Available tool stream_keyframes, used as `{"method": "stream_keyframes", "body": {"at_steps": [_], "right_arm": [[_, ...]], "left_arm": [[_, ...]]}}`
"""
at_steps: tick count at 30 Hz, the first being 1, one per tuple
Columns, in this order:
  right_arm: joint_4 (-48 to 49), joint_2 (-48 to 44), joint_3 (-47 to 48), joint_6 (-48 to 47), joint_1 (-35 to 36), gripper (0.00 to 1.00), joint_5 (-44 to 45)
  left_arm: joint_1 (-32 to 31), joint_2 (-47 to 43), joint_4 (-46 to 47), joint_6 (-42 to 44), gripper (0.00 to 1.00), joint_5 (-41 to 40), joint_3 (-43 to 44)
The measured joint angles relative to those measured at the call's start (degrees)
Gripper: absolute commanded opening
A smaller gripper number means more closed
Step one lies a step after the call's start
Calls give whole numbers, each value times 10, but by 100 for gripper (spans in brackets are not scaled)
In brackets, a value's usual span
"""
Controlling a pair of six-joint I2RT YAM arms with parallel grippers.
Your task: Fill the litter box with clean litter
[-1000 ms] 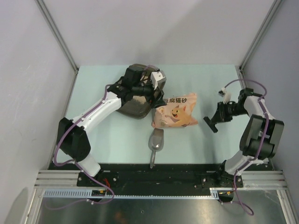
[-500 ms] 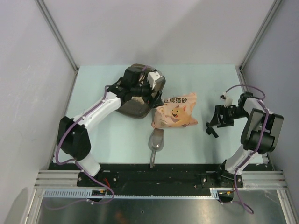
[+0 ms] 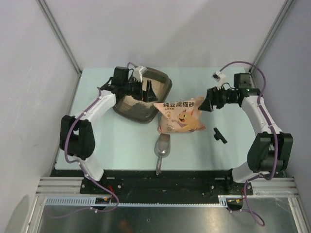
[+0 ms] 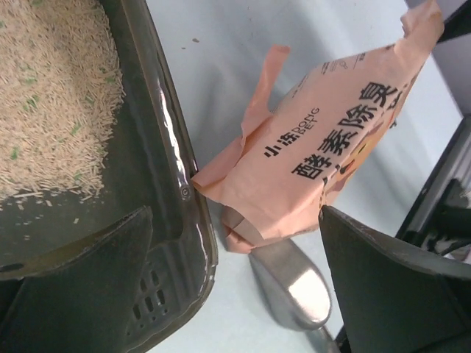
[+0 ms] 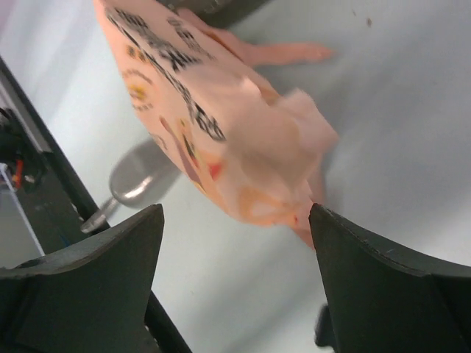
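One litter box sits toward the far edge of the worktop, left of its middle. The clean litter lies inside it as one pale beige, grainy mass with a few green specks. It covers part of the floor and leaves dark plastic bare toward one end.

One salmon-pink bag with a cartoon cat lies near the middle of the worktop, and a torn corner of it touches the box's rim. One grey metal scoop lies just beside the bag on the near side, its handle pointing at the near edge. One small black piece lies apart from the bag, toward the right edge.

Both arms are in view. The left gripper is spread wide and holds nothing; one finger is over the box's inside and the other is outside its rim. The right gripper is also spread wide at the bag's far right corner, with that corner between its fingers but not pinched.
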Motion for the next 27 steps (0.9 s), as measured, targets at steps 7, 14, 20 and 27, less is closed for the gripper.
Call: {"method": "stream_keyframes", "body": {"at_steps": [7,14,20,27], "right_arm": [[84,52,34,114,32,82,-19],[105,95,56,144,55,81,-18],[100,91,62,134,63,81,-12],[91,78,62,122,63,81,3]], "left_arm": [[6,43,9,-110,100,36,-1],[6,95,54,-217,88,92,-17],[-2,121,112,-280,58,150,-19],[-8,150,223,-347,26,201,-15]]}}
